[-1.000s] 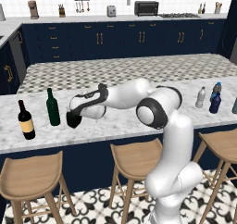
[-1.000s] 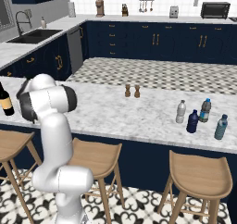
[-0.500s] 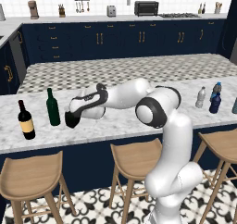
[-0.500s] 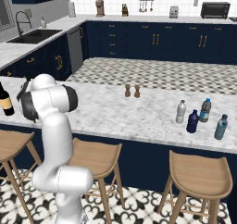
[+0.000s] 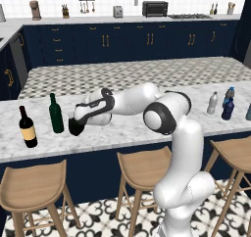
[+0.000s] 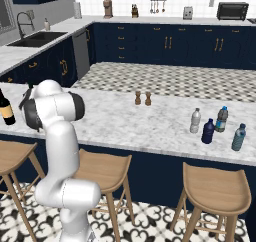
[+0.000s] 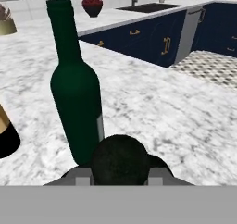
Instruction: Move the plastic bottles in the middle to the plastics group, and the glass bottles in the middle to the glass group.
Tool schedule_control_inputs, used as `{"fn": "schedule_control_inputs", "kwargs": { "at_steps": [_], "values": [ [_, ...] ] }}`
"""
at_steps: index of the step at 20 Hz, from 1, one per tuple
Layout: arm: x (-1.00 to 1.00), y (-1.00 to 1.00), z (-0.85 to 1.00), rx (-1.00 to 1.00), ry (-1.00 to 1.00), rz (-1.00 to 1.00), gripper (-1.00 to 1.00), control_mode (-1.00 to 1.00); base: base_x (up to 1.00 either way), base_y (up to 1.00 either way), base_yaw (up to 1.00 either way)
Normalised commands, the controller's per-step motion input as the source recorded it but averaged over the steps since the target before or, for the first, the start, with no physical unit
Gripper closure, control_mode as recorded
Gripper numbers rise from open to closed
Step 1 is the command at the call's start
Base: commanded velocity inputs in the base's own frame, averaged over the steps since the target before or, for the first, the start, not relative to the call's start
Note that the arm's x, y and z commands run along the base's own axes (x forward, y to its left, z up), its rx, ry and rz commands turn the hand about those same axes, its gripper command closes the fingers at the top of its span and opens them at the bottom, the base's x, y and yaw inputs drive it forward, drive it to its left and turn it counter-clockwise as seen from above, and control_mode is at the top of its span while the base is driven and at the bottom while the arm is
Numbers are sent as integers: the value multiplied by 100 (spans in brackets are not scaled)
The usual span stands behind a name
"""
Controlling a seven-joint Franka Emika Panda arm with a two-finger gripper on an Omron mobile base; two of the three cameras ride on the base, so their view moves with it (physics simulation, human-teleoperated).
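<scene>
Squat dark bottle [image 5: 76, 127], now nearer green wine bottle [image 5: 56, 114].

Bright even rendered light, soft faint shadows under stools [image 5: 32, 187]; sharp focus, no glare, no edge distortion

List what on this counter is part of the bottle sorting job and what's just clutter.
Job:
- squat dark bottle, held in the end effector
- green wine bottle and tan-label wine bottle
- navy bottle, clear grey bottle
- blue-capped bottle, teal bottle

Clutter:
- two small brown shakers
- stools
- toaster oven
</scene>
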Motion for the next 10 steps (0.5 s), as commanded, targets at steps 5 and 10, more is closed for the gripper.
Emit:
{"fn": "schedule_control_inputs", "kwargs": {
  "at_steps": [5,10],
  "values": [
    [0,0,-28,0,0,0,100,-100,0,0,0],
    [0,0,0,0,0,0,-100,-100,0,0,0]
  ]
}}
